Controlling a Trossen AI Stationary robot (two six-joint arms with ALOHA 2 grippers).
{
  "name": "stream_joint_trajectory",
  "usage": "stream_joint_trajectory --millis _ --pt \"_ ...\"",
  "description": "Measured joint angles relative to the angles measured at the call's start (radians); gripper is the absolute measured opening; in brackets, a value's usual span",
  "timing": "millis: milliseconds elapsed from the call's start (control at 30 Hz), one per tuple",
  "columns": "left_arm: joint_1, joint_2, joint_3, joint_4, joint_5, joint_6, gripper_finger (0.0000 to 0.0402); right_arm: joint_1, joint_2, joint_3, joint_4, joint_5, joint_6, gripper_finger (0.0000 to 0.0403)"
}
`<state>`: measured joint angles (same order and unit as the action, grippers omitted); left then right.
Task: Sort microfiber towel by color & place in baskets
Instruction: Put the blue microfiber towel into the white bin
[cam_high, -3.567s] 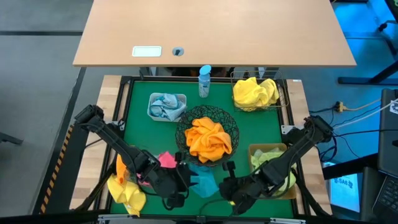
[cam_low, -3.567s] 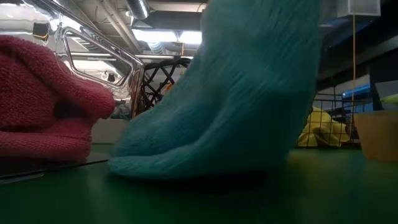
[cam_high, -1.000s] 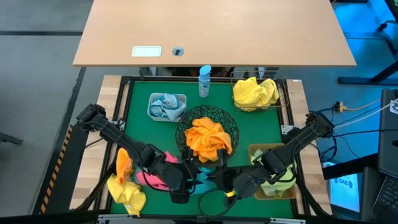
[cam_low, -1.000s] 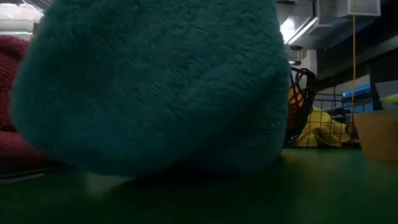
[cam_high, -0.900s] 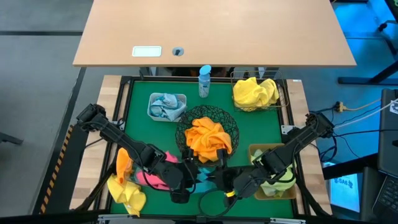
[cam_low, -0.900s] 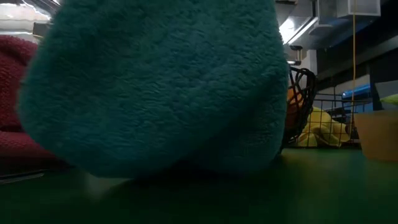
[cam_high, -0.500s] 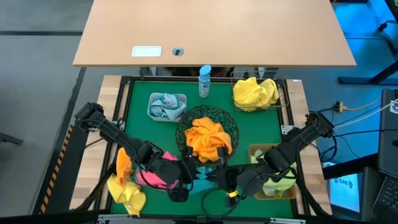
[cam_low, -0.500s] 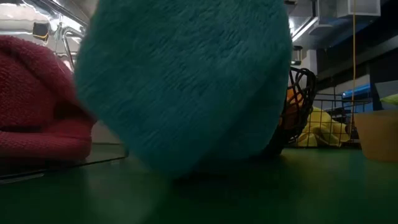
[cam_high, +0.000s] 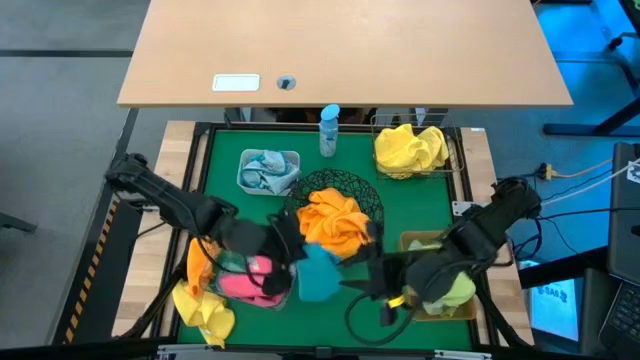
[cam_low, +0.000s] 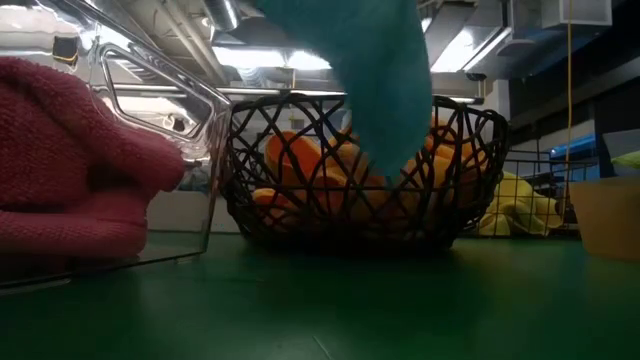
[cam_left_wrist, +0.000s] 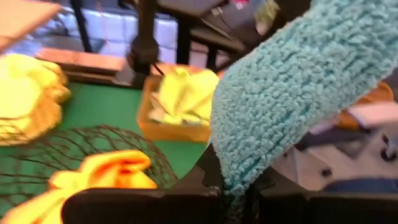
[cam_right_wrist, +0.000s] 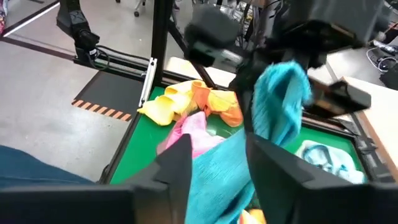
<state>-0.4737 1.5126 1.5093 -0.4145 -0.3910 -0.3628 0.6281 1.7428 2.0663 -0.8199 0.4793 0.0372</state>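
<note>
A teal towel (cam_high: 318, 275) hangs in the air near the table's front, in front of the black mesh bowl (cam_low: 250, 200) of orange towels (cam_high: 335, 222). My left gripper (cam_high: 290, 250) is shut on it. My right gripper (cam_high: 365, 272) stands open just to its right. In the right wrist view the towel's lower part (cam_right_wrist: 217, 180) lies between the right gripper's spread fingers. A pink towel (cam_high: 250, 285) rests in the clear tray (cam_low: 215, 130) below the left gripper. My left gripper pinches a bunched part of the teal towel (cam_left_wrist: 233, 177) between its two fingers, coming from the table's left and slanting down. The towel hangs below the hold, and its lower end (cam_low: 385, 165) is clear of the table. My right gripper has its fingers on either side of the towel's lower part; whether they touch it I cannot tell.
The square wire basket (cam_high: 455, 165) of yellow towels stands at the far right and the white tub (cam_high: 245, 180) of pale blue towels at the far left. A blue-capped bottle (cam_high: 329, 130) stands between them. The tan bin (cam_high: 412, 243) holds a yellow-green towel. Yellow and orange towels (cam_high: 200, 300) lie at the near left.
Both grippers have risen. The teal towel, which hung from my right gripper down to the table close to the low camera, is lifted clear and now hangs from my left gripper in front of the mesh bowl. My left gripper has also gone a little toward the table's far edge.
</note>
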Motion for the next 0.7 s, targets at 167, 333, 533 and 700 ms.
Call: stream_joint_trajectory --millis 167,333,533,700 --pt "0.07 -0.101 0.0 0.002 -0.03 0.056 0.0003 0.0 -0.002 0.179 -0.233 -0.011 0.048 0.0177" --pt "0.167 -0.213 0.0 0.002 -0.099 0.13 0.0003 0.0 -0.003 0.288 -0.43 -0.018 0.093 0.0177" --pt "0.321 -0.314 0.0 0.004 -0.135 0.212 0.0002 0.0 -0.011 0.263 -0.542 0.008 0.094 0.0177" --pt "0.456 -0.335 0.0 -0.064 -0.143 0.217 0.0002 0.0 -0.011 0.263 -0.602 0.01 0.094 0.0177"
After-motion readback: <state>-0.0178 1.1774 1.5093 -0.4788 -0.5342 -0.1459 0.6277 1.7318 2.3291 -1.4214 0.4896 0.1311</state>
